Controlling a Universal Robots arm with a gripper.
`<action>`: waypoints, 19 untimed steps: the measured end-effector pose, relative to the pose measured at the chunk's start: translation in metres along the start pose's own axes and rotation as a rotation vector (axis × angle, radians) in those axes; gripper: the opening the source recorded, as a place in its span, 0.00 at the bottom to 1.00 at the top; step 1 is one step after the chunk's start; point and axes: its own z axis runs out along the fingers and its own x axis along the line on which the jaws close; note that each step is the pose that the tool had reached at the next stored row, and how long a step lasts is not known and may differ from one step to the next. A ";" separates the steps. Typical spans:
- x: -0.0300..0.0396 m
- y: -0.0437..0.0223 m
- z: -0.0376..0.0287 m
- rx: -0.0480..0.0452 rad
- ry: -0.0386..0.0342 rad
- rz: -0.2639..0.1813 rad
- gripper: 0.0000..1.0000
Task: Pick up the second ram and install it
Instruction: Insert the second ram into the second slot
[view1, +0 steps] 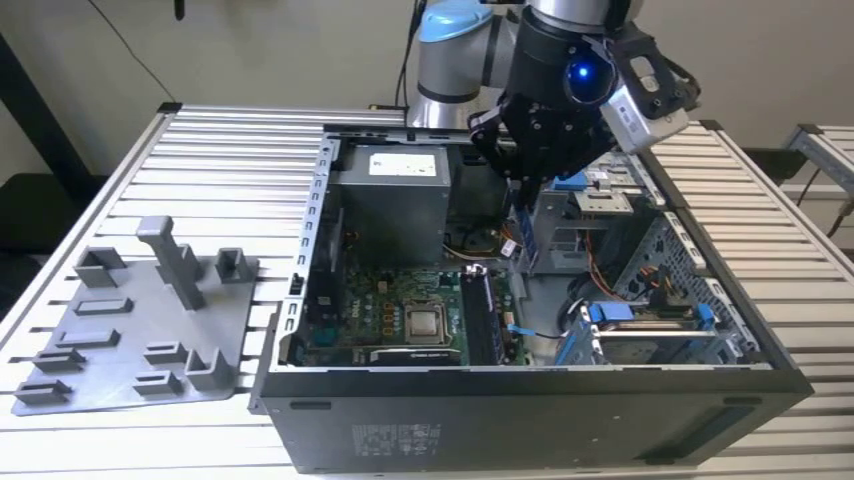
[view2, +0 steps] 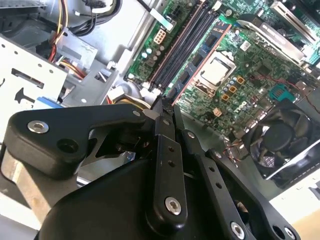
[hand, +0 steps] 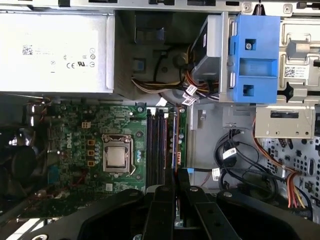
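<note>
Currently the ram (view1: 523, 240) is gripped upright by the closed gripper (view1: 525, 195), upper centre of the exterior view; it is best kept level and parallel with the slots (view1: 478, 310).

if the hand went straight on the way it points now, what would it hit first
Likely the memory slots on the motherboard: the hand, shut on the second ram, points down at them. Depth is unclear.
</note>
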 end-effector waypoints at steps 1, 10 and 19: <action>0.0000 -0.0002 0.0009 0.0000 0.0001 0.000 0.14; 0.0002 -0.0007 0.0101 0.0000 0.0001 0.002 0.14; 0.0009 -0.0010 0.0175 0.0001 0.0000 0.005 0.14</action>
